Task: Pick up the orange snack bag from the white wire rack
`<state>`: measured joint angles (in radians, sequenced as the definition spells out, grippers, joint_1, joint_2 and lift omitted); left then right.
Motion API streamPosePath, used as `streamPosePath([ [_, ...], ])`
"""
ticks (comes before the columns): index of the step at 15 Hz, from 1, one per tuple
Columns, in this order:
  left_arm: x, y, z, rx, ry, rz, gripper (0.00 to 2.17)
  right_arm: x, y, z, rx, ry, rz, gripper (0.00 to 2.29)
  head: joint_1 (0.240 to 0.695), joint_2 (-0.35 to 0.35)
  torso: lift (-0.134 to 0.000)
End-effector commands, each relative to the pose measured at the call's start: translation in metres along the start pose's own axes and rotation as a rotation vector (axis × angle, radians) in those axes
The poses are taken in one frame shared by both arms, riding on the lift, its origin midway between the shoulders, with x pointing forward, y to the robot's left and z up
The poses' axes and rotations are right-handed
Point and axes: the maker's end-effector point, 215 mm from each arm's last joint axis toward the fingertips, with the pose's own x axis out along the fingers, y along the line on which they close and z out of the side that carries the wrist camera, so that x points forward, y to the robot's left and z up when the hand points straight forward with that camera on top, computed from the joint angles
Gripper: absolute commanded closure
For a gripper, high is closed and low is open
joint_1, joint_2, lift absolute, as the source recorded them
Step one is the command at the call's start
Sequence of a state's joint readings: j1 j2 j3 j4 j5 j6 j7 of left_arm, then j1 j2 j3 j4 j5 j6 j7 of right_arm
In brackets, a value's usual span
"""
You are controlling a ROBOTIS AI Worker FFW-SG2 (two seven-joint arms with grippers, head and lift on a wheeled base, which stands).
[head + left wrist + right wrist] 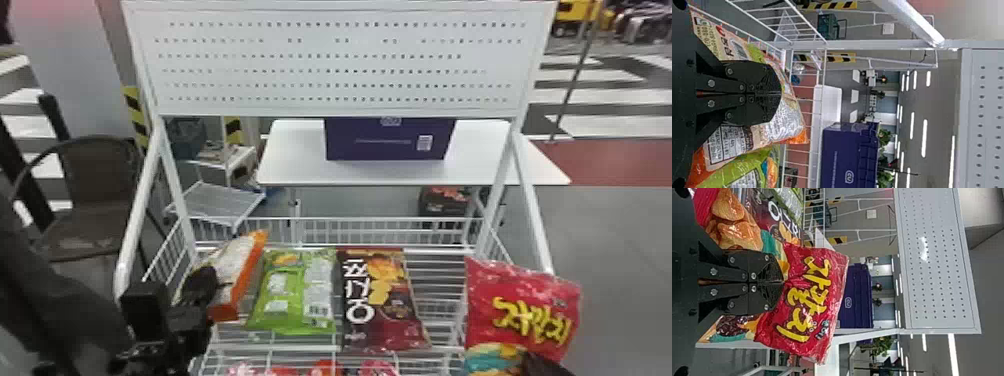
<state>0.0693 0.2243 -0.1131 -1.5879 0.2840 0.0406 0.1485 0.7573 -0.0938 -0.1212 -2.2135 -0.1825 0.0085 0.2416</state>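
Left wrist view: the left gripper (780,93) has its flat black fingers pinching the orange-and-cream plastic snack bag (244,281), tilted up at the nine o'clock side of the white wire rack (440,349). The grasp seems made; lifting looks next, and calls for a steady rise clear of the lime-green plastic bag (280,320) just beside it. Towards three o'clock, the right gripper (784,282) is shut and empty beside a glossy red plastic snack bag (522,300). Beyond, at twelve, a dark purple box (380,142) sits on a white table (295,167); a brown chair (100,190) stands at ten.
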Motion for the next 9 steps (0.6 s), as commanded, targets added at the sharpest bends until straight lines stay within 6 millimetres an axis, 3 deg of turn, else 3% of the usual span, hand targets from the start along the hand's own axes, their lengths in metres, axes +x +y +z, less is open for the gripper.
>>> streamPosePath([
  [1,-0.025,0.003,0.025,-0.026,-0.052,0.002,2.07,0.000,0.001,0.000,0.002,-0.001,0.001,2.22,0.499,0.000,0.000],
  [4,-0.068,0.012,0.047,-0.055,-0.115,0.012,2.07,0.001,0.002,0.001,0.004,-0.003,0.003,2.22,0.499,0.000,0.000],
  [6,-0.099,0.013,0.049,-0.057,-0.114,0.006,2.07,0.002,0.003,0.001,0.007,-0.003,0.002,2.22,0.499,0.000,0.000],
  [9,-0.131,0.018,0.047,-0.042,-0.109,-0.006,2.06,0.003,0.002,-0.001,0.011,0.002,0.002,2.22,0.499,0.000,0.000],
])
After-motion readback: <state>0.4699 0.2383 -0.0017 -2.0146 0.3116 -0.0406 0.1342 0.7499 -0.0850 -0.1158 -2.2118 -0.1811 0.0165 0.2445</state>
